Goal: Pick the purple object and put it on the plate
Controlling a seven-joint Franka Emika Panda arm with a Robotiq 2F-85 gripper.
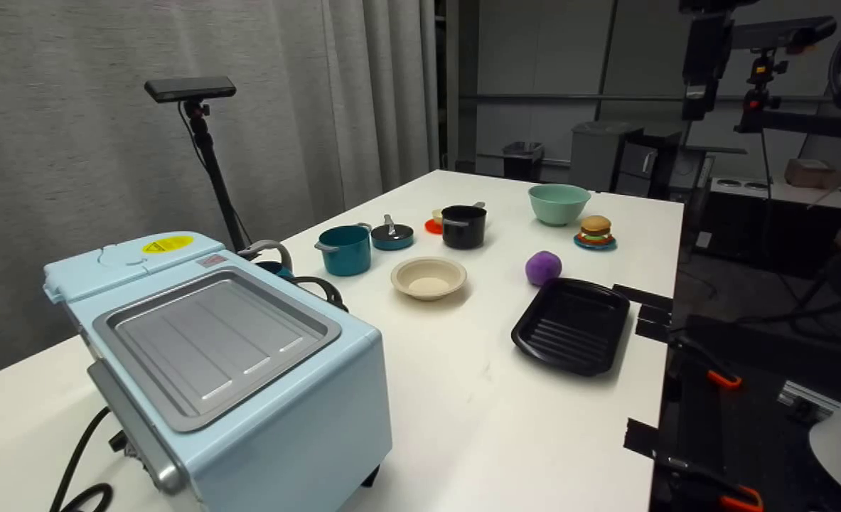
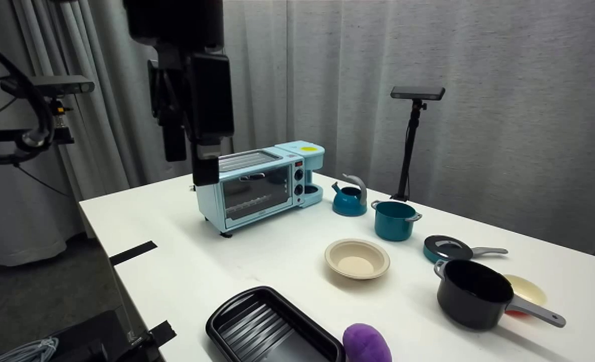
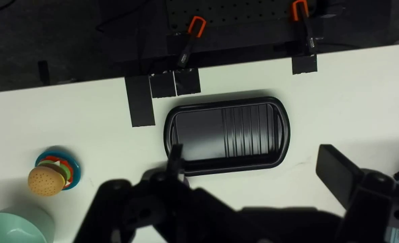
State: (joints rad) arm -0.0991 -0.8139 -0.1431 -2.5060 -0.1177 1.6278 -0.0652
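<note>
The purple object (image 1: 543, 268) is a small round purple ball on the white table, right beside the black tray. It also shows in an exterior view at the bottom edge (image 2: 366, 343). In the wrist view a gripper finger hides all of it. The plate (image 1: 429, 278) is a round cream shallow dish on the table with nothing in it; it also shows in an exterior view (image 2: 357, 258). It is not visible in the wrist view. My gripper (image 3: 251, 147) is open and empty, high above the table; it also shows in an exterior view (image 2: 190, 163).
A black ridged tray (image 1: 571, 326) lies near the table edge. A burger toy (image 1: 595, 232) and a green bowl (image 1: 559, 204) stand beyond the ball. A black pot (image 2: 473, 294), a teal pot (image 2: 394, 221), a lidded pan (image 2: 448, 249) and a blue toaster oven (image 2: 259, 186) surround the plate.
</note>
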